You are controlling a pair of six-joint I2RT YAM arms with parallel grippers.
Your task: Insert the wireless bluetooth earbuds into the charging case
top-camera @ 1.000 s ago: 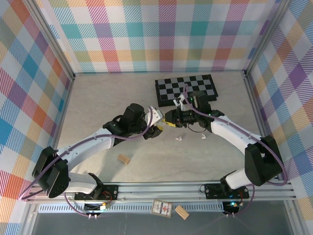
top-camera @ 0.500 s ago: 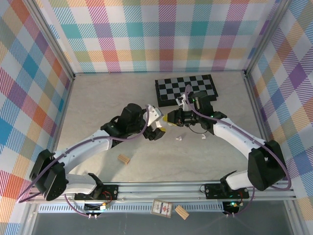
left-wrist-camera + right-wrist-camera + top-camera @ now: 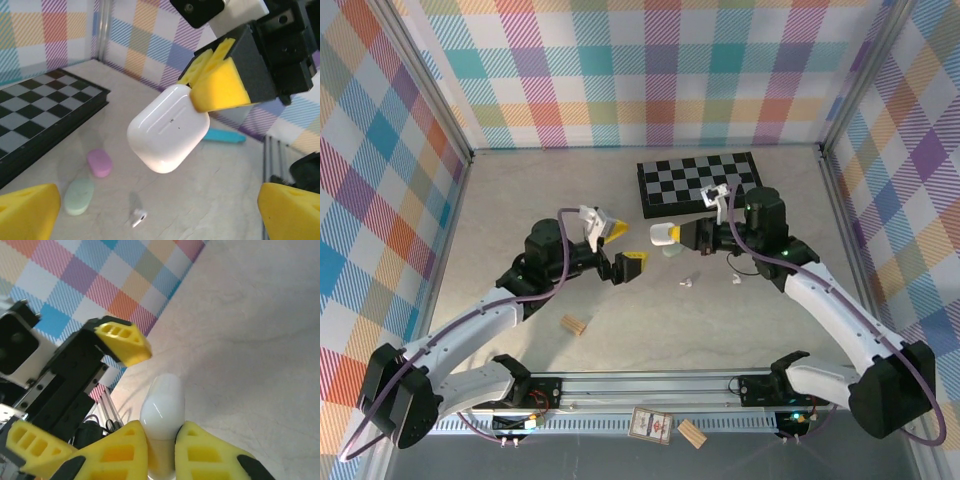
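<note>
Task barely begun. Right end effector [image 3: 161,445] is clenched on one end of the white charging case [image 3: 168,128], holding it in the air over the worktop [image 3: 550,200], between the two arms. Left end effector [image 3: 618,246] is released, jaws wide w/ nothing in them, facing the case, close but not touching.

Case lid looks shut: seam closed, no sockets showing. So it prob. needs opening first. No bud inside as far as can be told.

One white earbud [image 3: 138,217] lies loose on the worktop below the case. A 2nd small white piece [image 3: 733,280] sits near it, too small to call. A pink pebble case [image 3: 100,163] and a pale green pebble case [image 3: 79,196] lie beside, near the chessboard [image 3: 700,185].

Left to do, by my read: open lid, pick up buds, seat each, close.
</note>
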